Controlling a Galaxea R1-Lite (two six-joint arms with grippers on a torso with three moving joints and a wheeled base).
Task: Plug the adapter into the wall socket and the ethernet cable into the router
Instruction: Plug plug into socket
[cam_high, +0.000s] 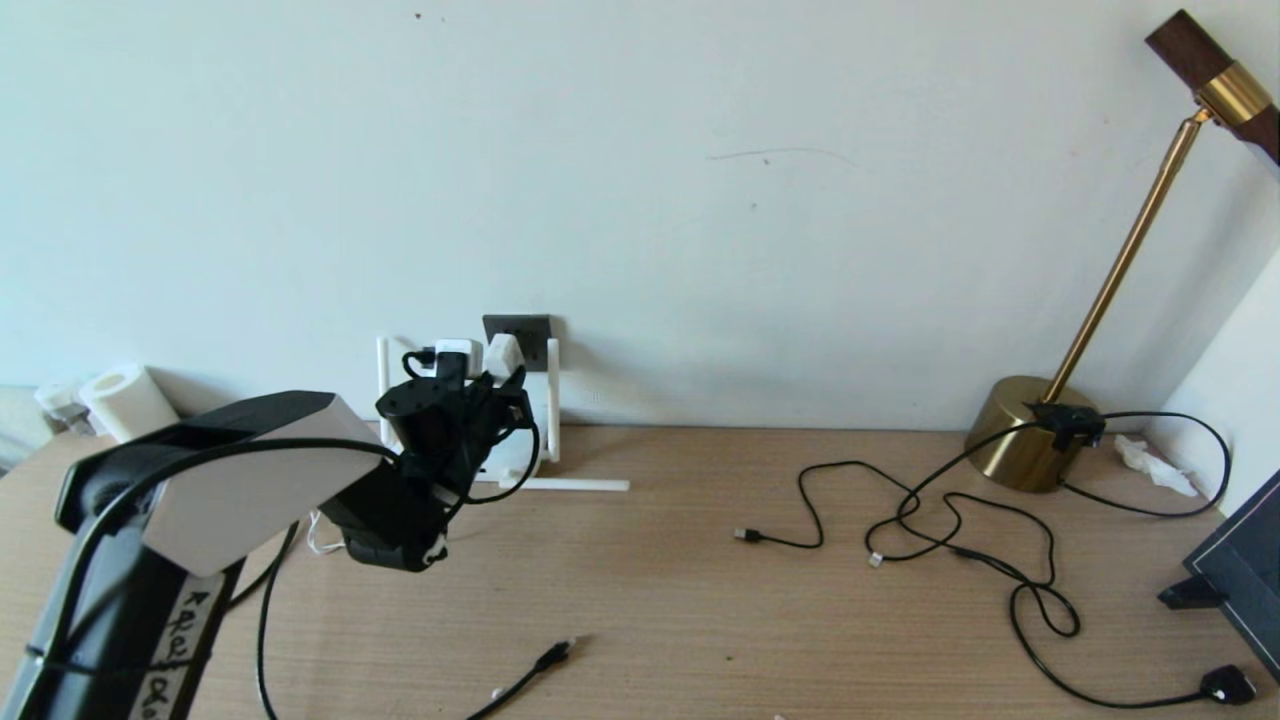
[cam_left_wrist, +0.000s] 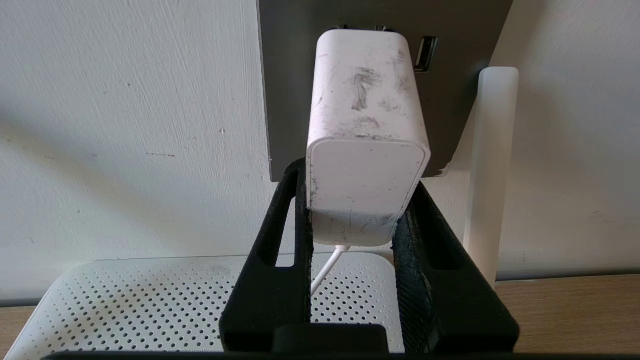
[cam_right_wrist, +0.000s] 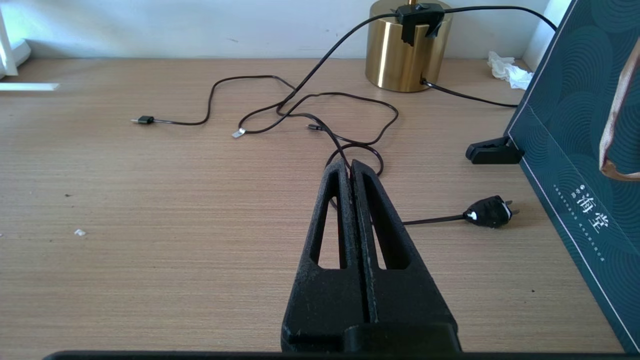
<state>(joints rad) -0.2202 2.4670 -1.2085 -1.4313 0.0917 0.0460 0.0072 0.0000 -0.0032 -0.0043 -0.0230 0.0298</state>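
Observation:
My left gripper is raised at the wall, shut on the white adapter, whose front end meets the dark grey wall socket. Its thin white cord hangs down between the fingers. In the head view the adapter sits against the socket. The white router lies just below, mostly hidden behind the arm in the head view. The black ethernet cable lies on the desk near the front edge, untouched. Far off to the right, my right gripper hangs shut and empty over the desk.
Router antennas stand beside the socket, and one lies flat. Thin black cables sprawl across the right half, ending in a black mains plug. A brass lamp base and a dark teal box stand at the right.

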